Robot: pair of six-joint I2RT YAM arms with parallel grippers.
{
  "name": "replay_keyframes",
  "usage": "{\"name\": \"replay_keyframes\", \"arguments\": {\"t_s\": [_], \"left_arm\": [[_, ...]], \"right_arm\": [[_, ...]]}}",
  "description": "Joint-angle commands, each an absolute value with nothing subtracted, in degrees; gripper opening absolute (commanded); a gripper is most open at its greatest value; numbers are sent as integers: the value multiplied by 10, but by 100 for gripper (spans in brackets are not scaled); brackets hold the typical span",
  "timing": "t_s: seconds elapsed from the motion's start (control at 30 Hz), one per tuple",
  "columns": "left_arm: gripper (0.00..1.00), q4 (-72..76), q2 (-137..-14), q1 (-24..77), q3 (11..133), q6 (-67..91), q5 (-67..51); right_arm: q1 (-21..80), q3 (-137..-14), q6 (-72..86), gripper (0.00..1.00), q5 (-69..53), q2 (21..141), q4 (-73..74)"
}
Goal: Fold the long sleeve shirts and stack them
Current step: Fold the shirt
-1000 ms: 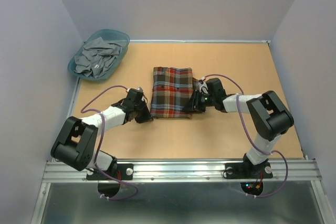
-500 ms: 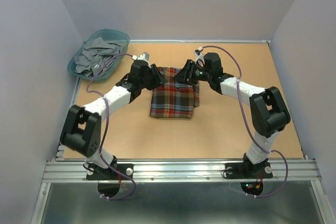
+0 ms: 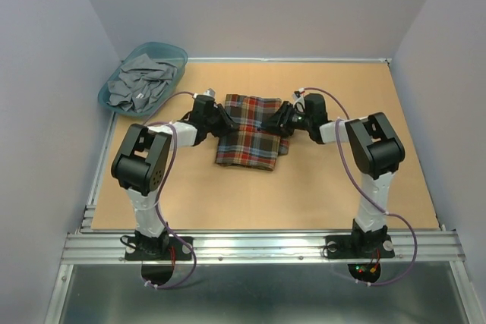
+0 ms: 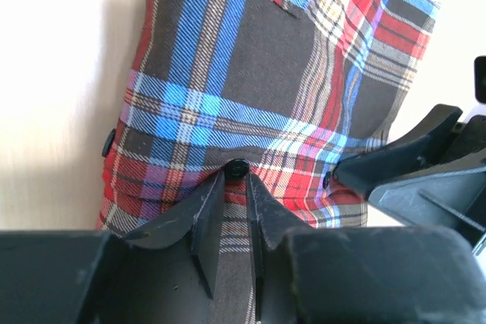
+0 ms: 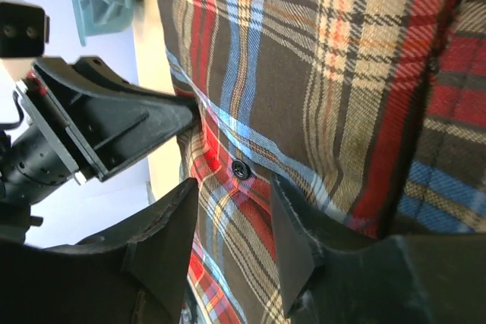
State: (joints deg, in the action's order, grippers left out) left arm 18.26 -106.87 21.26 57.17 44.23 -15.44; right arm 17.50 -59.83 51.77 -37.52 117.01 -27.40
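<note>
Now the left claw [image 4: 235,181] is narrowed, tips on the plaid shirt [image 3: 247,138] just ahead; can't tell if it's pinching. Facing it, the right claw [image 5: 231,202] stands parted, shirt beneath.

Blk/wht arms [image 3: 141,163], purple cables [image 3: 325,96].

Fig.: plaid flannel shirt [image 3: 247,138], red/brown/navy/yellow, folded to flat rectangle, btns showing; lies betw. left gripper [image 3: 225,122] & right gripper [image 3: 275,121], under both tips.
</note>
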Motion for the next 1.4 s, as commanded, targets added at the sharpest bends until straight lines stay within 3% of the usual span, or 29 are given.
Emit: {"name": "replay_keyframes", "arguments": {"t_s": [0.0, 0.13, 0.43, 0.67, 0.87, 1.07, 1.17, 1.23, 1.37], "left_arm": [[35, 167, -999, 204, 571, 430, -149], [39, 145, -991, 192, 648, 410, -156], [40, 133, -1154, 182, 841, 403, -180], [39, 134, -1270, 173, 889, 417, -190], [39, 131, -1241, 157, 872, 406, -189], [54, 77, -1137, 155, 853, 320, -146], [76, 46, -1083, 157, 840, 237, -108], [82, 26, -1072, 162, 838, 201, -98], [83, 1, -1045, 206, 817, 136, -43]], "right_arm": [[163, -631, 474, 50, -356, 1127, -234], [163, -699, 483, 50, -364, 1123, -216], [163, -876, 512, 51, -369, 1245, -210], [149, -859, 522, 51, -338, 1322, -224], [132, -859, 484, 51, -338, 1296, -194], [134, -821, 426, 57, -325, 1167, -108], [146, -726, 416, 59, -331, 1089, -82], [156, -687, 404, 59, -331, 1052, -47], [215, -621, 377, 59, -299, 982, -2]]}}
